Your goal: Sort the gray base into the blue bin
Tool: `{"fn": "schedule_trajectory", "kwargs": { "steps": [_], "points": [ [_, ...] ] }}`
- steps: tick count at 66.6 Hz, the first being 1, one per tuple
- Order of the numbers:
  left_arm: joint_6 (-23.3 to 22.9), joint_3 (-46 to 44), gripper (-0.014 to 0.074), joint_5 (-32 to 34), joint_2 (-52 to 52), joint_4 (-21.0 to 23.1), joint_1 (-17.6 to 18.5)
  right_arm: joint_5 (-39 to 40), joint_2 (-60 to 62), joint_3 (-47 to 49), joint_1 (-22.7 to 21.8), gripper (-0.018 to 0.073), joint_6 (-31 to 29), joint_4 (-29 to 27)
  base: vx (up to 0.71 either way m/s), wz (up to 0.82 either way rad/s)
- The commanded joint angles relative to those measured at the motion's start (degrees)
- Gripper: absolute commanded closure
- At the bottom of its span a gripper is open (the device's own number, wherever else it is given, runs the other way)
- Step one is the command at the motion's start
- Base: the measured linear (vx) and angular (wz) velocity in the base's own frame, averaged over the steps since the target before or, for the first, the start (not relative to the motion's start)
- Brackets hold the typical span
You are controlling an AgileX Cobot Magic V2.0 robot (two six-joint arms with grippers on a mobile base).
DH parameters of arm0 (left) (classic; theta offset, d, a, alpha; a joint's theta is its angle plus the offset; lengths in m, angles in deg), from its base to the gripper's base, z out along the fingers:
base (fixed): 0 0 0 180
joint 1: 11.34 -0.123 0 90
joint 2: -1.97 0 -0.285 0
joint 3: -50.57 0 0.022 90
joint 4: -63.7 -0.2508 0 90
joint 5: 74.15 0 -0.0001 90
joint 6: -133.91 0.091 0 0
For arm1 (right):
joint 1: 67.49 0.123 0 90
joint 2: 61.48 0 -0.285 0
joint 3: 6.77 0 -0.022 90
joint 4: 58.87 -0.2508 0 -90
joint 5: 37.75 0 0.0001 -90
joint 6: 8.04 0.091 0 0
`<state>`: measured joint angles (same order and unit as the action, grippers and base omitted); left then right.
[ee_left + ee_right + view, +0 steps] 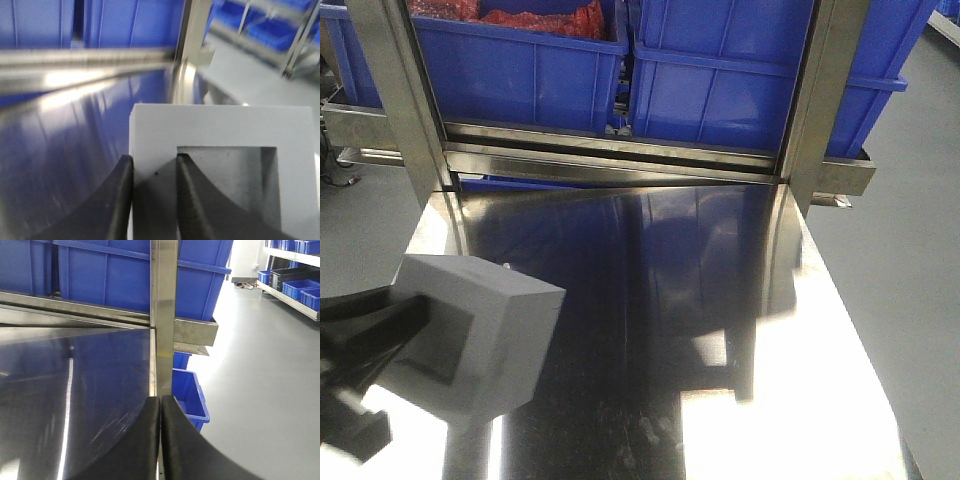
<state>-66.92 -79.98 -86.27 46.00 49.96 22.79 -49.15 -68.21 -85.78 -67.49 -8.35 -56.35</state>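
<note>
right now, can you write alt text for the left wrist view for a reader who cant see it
The left hand pinches one side wall of a matte gray cube-like block with a square recessed window between its dark curved fingers. Behind it lie a shiny steel tabletop and, blurred, bright-blue plastic crates.

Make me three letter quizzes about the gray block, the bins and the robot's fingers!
1. Where is the gray base?
A) inside a bin
B) at the near-left corner of the steel table
C) on the floor

2. What colour are the bins on the rack?
A) red
B) green
C) blue

3. How are the right fingers?
A) shut, empty
B) wide open
C) holding the base

Answers:
1 B, the left fingers grip it there.
2 C, both are blue.
3 A, they touch with nothing between.
</note>
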Motion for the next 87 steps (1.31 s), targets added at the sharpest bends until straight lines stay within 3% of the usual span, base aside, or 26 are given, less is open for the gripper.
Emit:
{"fn": "schedule_trajectory", "kwargs": {
  "steps": [1,23,87],
  "points": [
    [1.02,1.33,0.0603,7.93,-6.53,-0.14,0.34,4.2,0.48,-0.32,-0.31,0.0564,-0.38,0.48,0.0,0.0],
    [0.96,9.2,0.0603,8.88,-20.14,0.37,0.34,4.16,0.48,-0.32,-0.31,0.0564,-0.38,0.48,0.0,0.0],
    [0.96,9.99,0.0603,7.98,-20.73,0.37,0.34,4.15,0.43,-0.32,-0.31,0.0564,-0.38,0.48,0.0,0.0]
  ]
}}
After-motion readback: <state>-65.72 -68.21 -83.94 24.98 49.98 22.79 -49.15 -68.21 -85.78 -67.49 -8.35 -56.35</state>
